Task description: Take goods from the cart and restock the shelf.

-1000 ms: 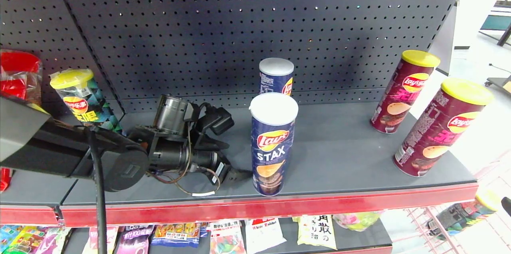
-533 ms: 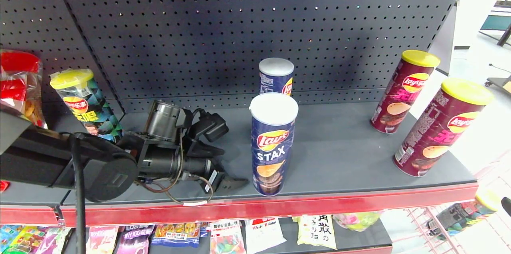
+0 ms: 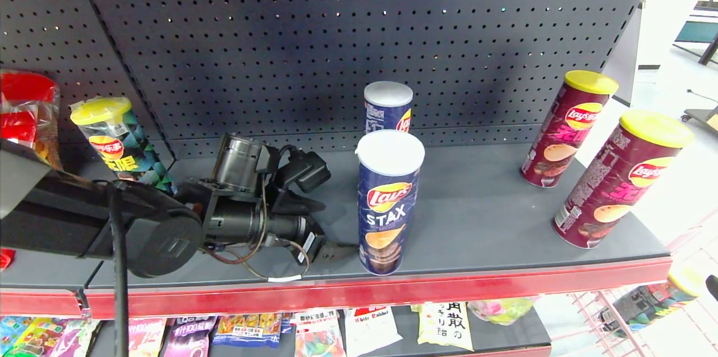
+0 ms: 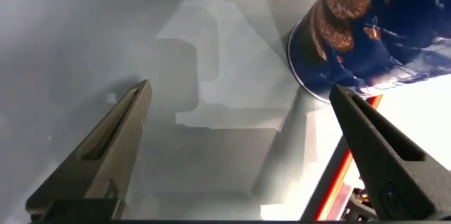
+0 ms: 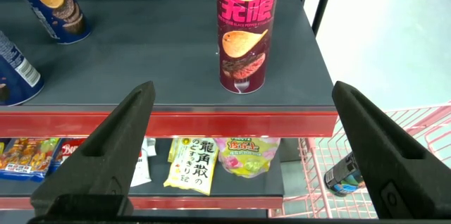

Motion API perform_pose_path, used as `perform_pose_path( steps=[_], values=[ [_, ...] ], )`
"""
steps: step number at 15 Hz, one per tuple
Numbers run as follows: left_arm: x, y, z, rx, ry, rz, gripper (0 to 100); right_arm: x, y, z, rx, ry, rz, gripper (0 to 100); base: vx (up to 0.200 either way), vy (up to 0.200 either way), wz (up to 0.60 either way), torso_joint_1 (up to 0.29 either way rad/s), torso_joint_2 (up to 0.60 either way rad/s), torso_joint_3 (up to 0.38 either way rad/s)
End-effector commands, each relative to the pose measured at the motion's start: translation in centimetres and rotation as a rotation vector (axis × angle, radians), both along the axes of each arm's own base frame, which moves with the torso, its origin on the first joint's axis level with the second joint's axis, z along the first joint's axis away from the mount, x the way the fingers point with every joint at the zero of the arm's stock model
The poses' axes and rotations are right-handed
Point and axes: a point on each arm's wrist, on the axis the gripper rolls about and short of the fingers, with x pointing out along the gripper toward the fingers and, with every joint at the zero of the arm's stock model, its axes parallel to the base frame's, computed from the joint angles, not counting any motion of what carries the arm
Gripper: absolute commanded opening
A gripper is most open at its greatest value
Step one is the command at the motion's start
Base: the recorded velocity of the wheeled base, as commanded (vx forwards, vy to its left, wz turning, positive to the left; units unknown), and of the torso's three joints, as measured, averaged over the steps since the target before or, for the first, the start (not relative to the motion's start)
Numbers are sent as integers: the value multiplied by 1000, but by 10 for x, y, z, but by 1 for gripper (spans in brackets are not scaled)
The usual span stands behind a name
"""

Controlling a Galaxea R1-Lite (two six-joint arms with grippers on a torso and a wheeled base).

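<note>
My left gripper (image 3: 328, 228) lies low over the dark grey metal shelf with a red front lip (image 3: 477, 216). Jaws are spread wide, with nothing between them. The near fingertip is just beside the base of the tall navy-blue chip can with a white lid (image 3: 387, 211), which stands upright near the front edge; I can't tell if they touch. A second navy can with a silver lid (image 3: 387, 107) stands behind it. My right gripper (image 5: 243, 90) hangs in front of the shelf, fully spread and empty. A pink wire cart (image 3: 673, 334) is low on the right.
</note>
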Motion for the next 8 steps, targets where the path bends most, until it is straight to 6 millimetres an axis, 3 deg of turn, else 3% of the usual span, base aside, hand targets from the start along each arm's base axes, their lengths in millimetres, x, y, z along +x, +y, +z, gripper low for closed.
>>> perform_pose_path(
  steps=[1,8],
  values=[
    [4,-3,-1,-1,-2,-2,100,0,0,0,-2,1,0,100,0,0,0,0,0,0],
    [6,-4,-3,1,1,0,100,0,0,0,-2,1,1,100,0,0,0,0,0,0]
  ],
)
